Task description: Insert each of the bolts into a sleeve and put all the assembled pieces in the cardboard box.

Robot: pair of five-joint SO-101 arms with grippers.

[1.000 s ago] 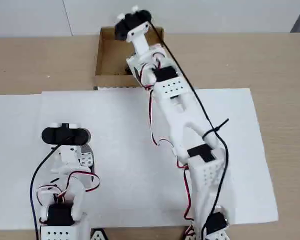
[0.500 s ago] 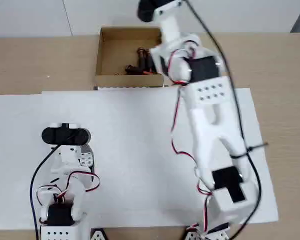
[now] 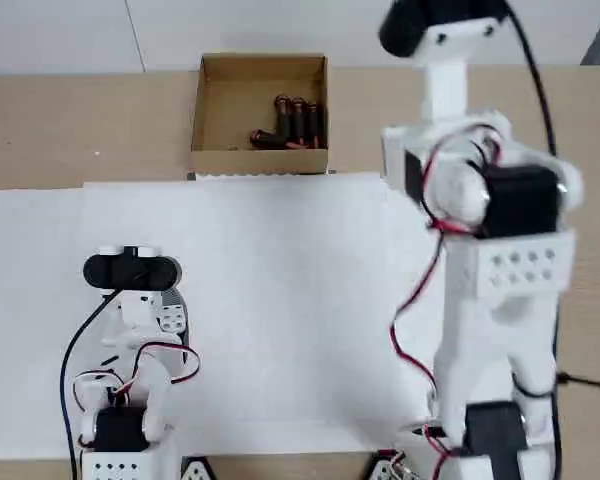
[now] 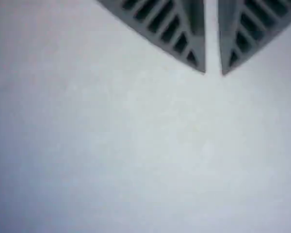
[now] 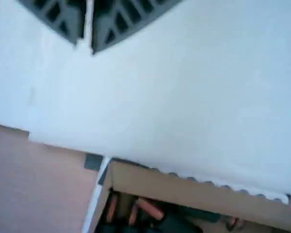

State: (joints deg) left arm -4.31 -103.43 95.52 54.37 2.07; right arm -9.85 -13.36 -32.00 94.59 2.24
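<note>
Withdrawn from above the box (image 3: 260, 162), the right claw (image 5: 87, 44) is closed and empty. Assembled pieces (image 3: 292, 122) are left inside the box; completion is judged likely.

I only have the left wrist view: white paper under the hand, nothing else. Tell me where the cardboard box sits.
Observer: The cardboard box sits on the bare table, just past the far edge of the paper.
Operator: Report what's inside it.
Observer: Several assembled pieces lie bunched in its right half.
Operator: Give me the right hand.
Observer: The right hand hangs above the paper near the box, shut and holding nothing.
</note>
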